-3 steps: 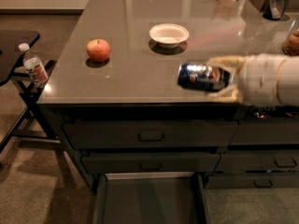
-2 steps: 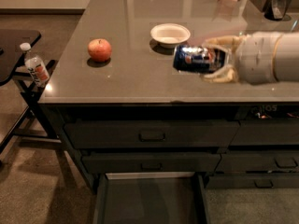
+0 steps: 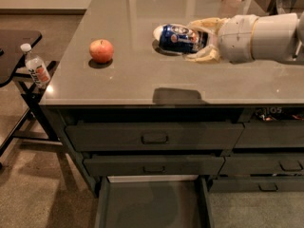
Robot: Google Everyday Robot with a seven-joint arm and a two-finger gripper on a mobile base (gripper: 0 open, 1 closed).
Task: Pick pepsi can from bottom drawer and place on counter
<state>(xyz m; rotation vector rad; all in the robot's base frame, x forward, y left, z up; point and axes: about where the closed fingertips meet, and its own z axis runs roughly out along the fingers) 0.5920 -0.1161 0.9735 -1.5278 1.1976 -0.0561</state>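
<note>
The pepsi can (image 3: 178, 38), blue with a white-red logo band, lies on its side between the fingers of my gripper (image 3: 202, 38). The gripper reaches in from the right and holds the can in the air above the counter (image 3: 133, 80); the can's shadow falls on the slab near the front edge. The can covers most of a white bowl (image 3: 159, 32) on the counter behind it. The bottom drawer (image 3: 152, 205) is pulled open below, and its flat dark interior holds nothing I can see.
A red apple (image 3: 101, 50) sits on the counter at the left. A clear bottle with an orange label (image 3: 36, 69) stands on a black side table (image 3: 14, 44) at far left. Two shut drawers lie above the open one. Objects stand at the counter's back right.
The gripper has carried the can up and to the left, from the counter's front right edge to above the middle, in front of the white bowl.
</note>
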